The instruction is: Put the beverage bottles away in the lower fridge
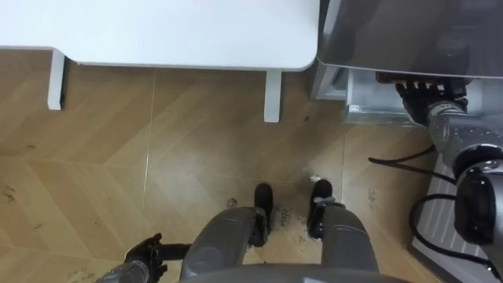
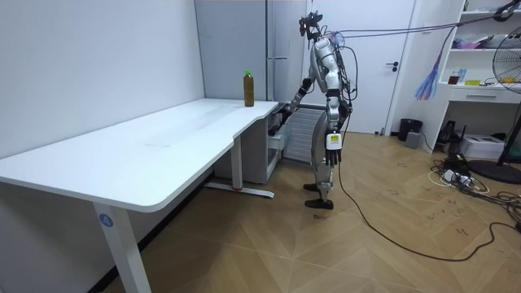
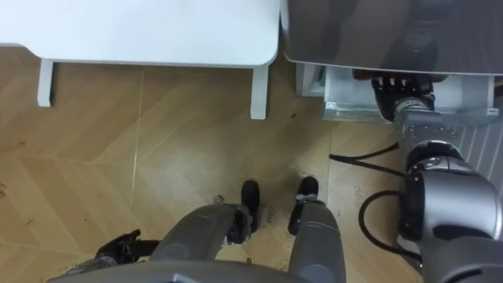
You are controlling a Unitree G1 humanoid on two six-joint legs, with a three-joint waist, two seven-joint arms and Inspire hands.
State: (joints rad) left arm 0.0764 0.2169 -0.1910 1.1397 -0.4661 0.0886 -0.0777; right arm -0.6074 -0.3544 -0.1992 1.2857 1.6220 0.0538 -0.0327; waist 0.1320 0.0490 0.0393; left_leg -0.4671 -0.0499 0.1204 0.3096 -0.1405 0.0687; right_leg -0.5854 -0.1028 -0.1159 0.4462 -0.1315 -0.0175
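A brown drink bottle [image 2: 248,88] with a green cap stands upright on the far end of the white table [image 2: 163,146], next to the tall grey fridge [image 2: 281,41]. I stand in front of the fridge. My right hand [image 1: 428,98] reaches forward to the white lower drawer [image 1: 369,106], which is pulled out beneath the grey fridge front [image 1: 409,35]. Its fingertips lie under the grey edge and are visible. My left hand [image 1: 148,255] hangs low at my side with relaxed fingers and holds nothing.
The table's rounded corner [image 1: 291,47] and its white leg [image 1: 272,96] are just left of the fridge. A black cable [image 1: 405,157] curls on the wood floor by my right foot. In the room view, shelves, a fan and cables stand at the right.
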